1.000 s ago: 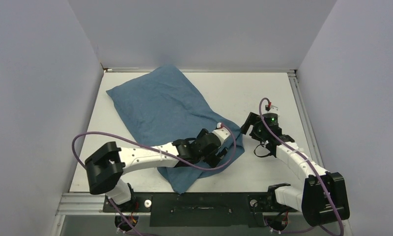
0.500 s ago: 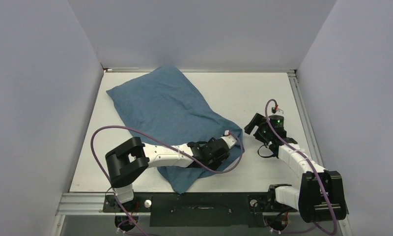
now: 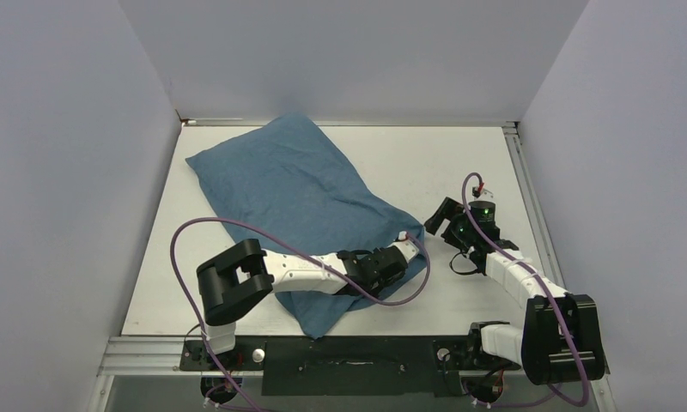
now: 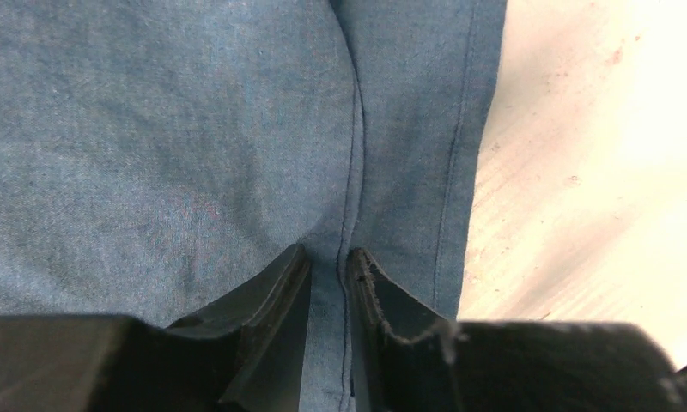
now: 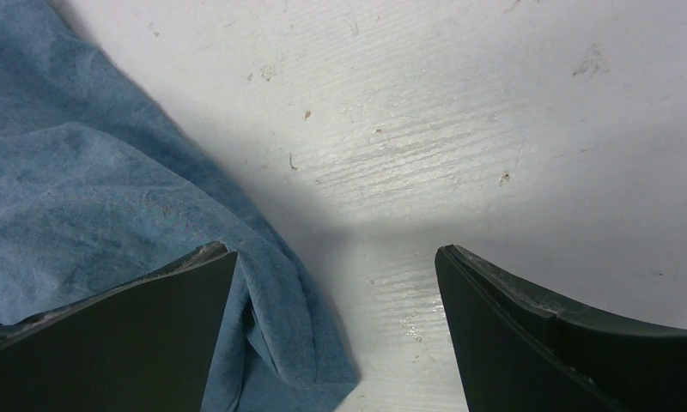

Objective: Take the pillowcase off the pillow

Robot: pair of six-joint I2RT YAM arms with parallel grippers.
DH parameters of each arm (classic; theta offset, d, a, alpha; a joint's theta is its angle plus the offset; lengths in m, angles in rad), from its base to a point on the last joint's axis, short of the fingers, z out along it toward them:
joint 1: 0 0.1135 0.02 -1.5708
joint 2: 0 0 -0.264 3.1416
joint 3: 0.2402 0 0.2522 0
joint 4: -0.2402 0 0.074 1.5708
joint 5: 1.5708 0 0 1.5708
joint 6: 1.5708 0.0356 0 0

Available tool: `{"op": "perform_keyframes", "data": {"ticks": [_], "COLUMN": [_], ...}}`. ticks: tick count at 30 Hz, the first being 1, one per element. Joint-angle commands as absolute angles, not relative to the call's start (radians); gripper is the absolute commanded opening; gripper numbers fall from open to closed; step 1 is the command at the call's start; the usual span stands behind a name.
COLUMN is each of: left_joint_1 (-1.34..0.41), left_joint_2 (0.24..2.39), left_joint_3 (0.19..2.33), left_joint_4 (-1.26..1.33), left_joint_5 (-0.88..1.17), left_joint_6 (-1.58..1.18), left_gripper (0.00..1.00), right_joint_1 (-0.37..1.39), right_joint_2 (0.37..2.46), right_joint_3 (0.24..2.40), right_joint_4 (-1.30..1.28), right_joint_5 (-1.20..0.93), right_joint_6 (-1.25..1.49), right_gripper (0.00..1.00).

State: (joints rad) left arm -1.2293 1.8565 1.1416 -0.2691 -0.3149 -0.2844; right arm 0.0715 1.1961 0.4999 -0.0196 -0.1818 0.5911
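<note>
The slate-blue pillowcase [image 3: 288, 189] lies diagonally across the white table [image 3: 426, 163], mostly flat, and no pillow can be seen. My left gripper [image 3: 403, 251] rests on the near right end of the pillowcase [image 4: 151, 129]. Its jaws [image 4: 327, 257] are drawn close, pinching a ridge of cloth along a stitched seam beside the hem. My right gripper [image 3: 439, 220] stands open just right of that same end. In the right wrist view its left finger [image 5: 151, 309] overlaps a folded corner of the pillowcase [image 5: 82, 189], and its right finger [image 5: 529, 326] is over bare table.
Grey walls enclose the table on three sides. A metal rail [image 3: 529, 197] runs along the right edge. Purple cables loop from both arms. Bare table [image 5: 452, 103] lies right of the cloth.
My left gripper came down on the hem end of the pillowcase and narrowed its jaws onto the cloth. The right gripper drew back slightly and stayed open.
</note>
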Motion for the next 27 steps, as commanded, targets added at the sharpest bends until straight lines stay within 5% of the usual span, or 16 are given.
{"op": "perform_keyframes", "data": {"ticks": [1,4,27], "left_joint_1": [-1.23,-1.23,-1.203], "left_joint_2": [1.849,1.826,1.607], "left_joint_3": [1.197,1.22,1.291], "left_joint_4": [-0.284,-0.327,-0.487], "left_joint_5": [-0.366,-0.376,-0.502], "left_joint_6": [-0.283,-0.279,-0.229], "left_gripper": [0.19,0.0,0.0], "right_joint_1": [0.065,0.067,0.198], "right_joint_2": [1.178,1.153,0.884], "right_joint_3": [0.492,0.487,0.555], "right_joint_4": [0.04,0.043,-0.18], "right_joint_5": [-0.207,-0.229,-0.349], "right_joint_6": [0.591,0.584,0.525], "right_gripper": [0.91,0.91,0.91]}}
